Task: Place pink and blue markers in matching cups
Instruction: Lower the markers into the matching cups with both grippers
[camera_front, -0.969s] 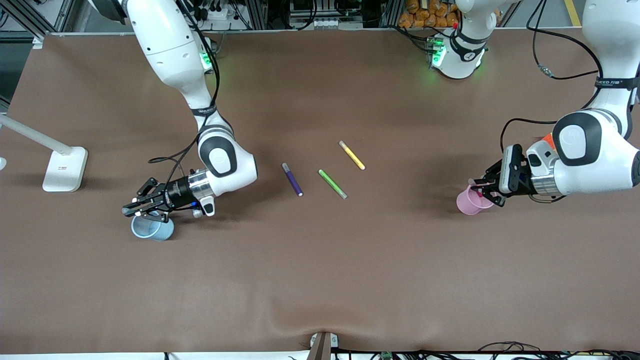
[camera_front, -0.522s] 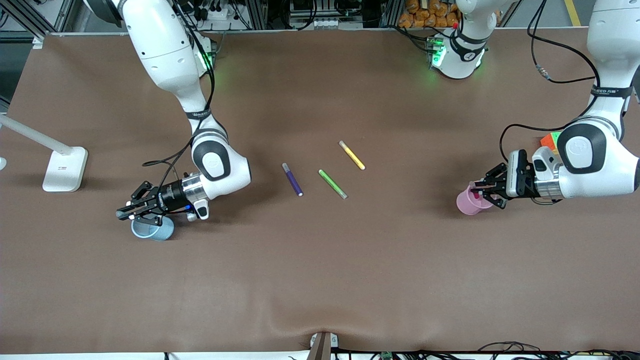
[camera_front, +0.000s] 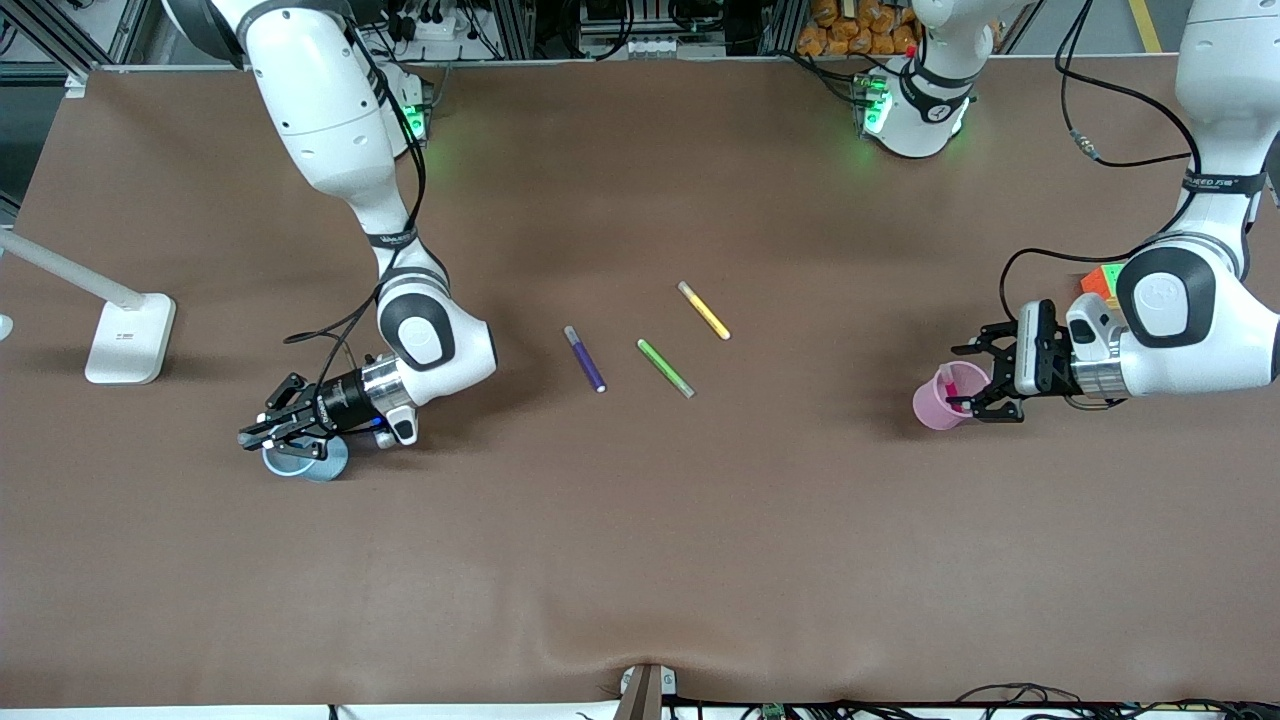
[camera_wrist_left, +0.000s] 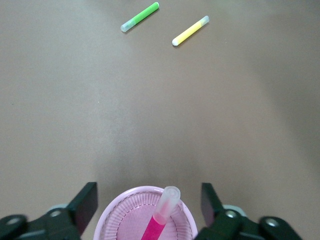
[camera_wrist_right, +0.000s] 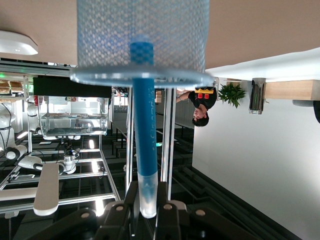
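Observation:
The light blue mesh cup (camera_front: 305, 462) stands toward the right arm's end of the table. My right gripper (camera_front: 265, 436) is right over it. In the right wrist view my right gripper (camera_wrist_right: 148, 199) is shut on the pale cap end of the blue marker (camera_wrist_right: 142, 125). The marker's other end reaches down inside the blue cup (camera_wrist_right: 142, 35). The pale pink cup (camera_front: 938, 400) stands toward the left arm's end. The pink marker (camera_wrist_left: 162, 215) leans inside this pink cup (camera_wrist_left: 117, 215), free of the fingers. My left gripper (camera_front: 978, 383) is open beside the cup, its jaws wide to either side of the rim (camera_wrist_left: 148, 192).
A purple marker (camera_front: 585, 358), a green marker (camera_front: 665, 367) and a yellow marker (camera_front: 703, 309) lie mid-table between the cups. A white lamp base (camera_front: 130, 338) stands at the right arm's end. An orange and green cube (camera_front: 1100, 282) sits by the left arm's wrist.
My left gripper has opened and drawn back a little, leaving the pink marker in the pink cup. My right gripper has lowered the blue marker into the blue cup.

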